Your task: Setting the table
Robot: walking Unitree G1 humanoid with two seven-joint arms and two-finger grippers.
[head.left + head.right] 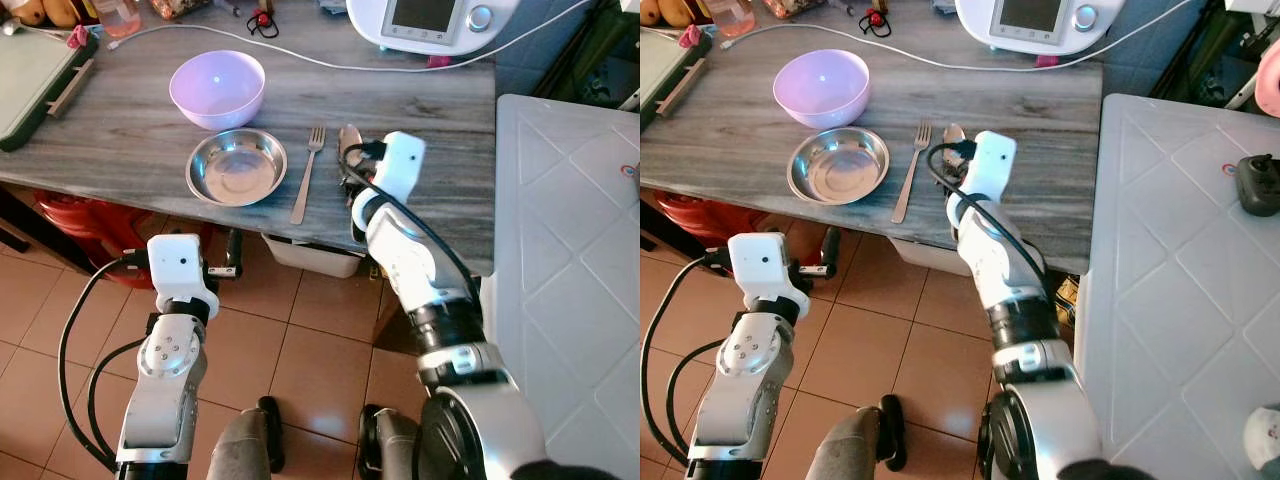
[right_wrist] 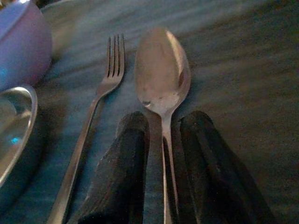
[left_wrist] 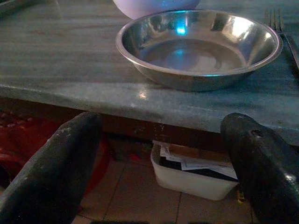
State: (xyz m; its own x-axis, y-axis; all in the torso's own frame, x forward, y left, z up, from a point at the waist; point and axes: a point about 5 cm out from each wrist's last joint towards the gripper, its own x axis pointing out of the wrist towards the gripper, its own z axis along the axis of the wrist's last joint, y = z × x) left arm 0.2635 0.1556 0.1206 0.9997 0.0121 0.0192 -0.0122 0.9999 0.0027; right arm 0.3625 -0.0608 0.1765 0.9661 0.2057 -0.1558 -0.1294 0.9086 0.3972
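While steel dish (image 1: 236, 166) sits empty, purple bowl (image 1: 217, 89) likewise.

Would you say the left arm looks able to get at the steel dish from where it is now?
Probably yes: the left end effector is open, about level with the table edge, facing the steel dish with nothing between.

The grey wood-grain tabletop (image 1: 120, 140) carries a lilac plastic bowl (image 1: 217, 88), with a round stainless-steel dish (image 1: 236, 166) just beside it near the front edge. Beside the dish lie a metal fork (image 1: 308, 172) and a metal spoon (image 2: 162, 74), side by side. A white kitchen appliance (image 1: 430, 22) stands at the back, its white cable (image 1: 300, 58) trailing across.
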